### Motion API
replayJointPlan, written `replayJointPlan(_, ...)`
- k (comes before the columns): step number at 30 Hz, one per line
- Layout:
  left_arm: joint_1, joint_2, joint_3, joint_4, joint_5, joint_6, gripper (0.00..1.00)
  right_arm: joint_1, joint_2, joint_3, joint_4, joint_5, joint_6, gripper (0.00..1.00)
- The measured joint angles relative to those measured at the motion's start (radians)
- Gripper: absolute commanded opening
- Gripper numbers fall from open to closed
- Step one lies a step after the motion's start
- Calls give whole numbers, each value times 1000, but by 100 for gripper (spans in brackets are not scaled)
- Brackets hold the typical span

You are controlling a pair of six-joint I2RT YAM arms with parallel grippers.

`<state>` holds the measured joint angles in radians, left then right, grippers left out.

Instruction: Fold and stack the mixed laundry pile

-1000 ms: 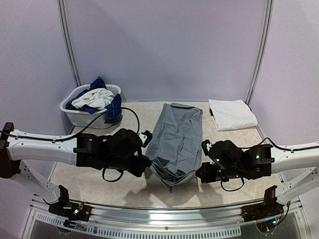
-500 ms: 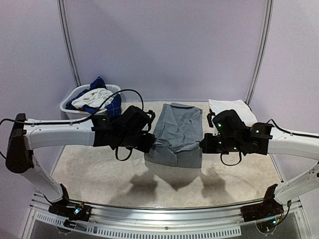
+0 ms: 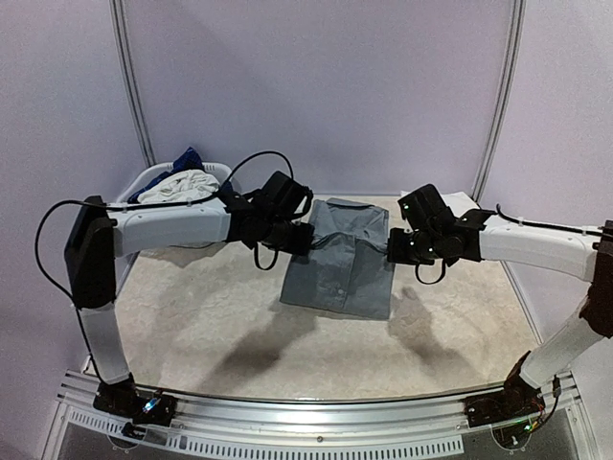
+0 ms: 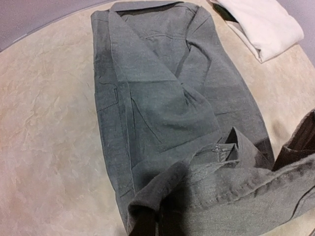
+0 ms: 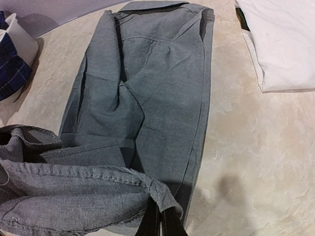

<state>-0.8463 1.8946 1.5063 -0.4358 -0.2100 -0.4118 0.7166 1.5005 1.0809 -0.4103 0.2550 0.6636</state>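
A grey shirt lies lengthwise in the middle of the table, its near end folded up over the rest. My left gripper is shut on the left corner of that lifted hem. My right gripper is shut on the right corner. Both hold the hem above the shirt's middle. A folded white garment lies at the back right, also in the right wrist view. Blue plaid and white pieces fill the basket.
A white oval basket stands at the back left against the wall. A black cable loops above the left arm. Beige marbled tabletop surrounds the shirt.
Both grippers have carried the shirt's near hem up and away from the near edge, folding it over the far half. The arms have stretched out towards the back.
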Motion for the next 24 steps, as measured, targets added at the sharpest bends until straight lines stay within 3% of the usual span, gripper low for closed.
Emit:
replayJointPlan(18, 71, 235, 161, -23, 23, 36, 0, -127, 319, 132, 44, -45, -40, 1)
replayJointPlan(24, 86, 315, 199, -16, 35, 45, 2, -137, 386, 203, 36, -41, -42, 6)
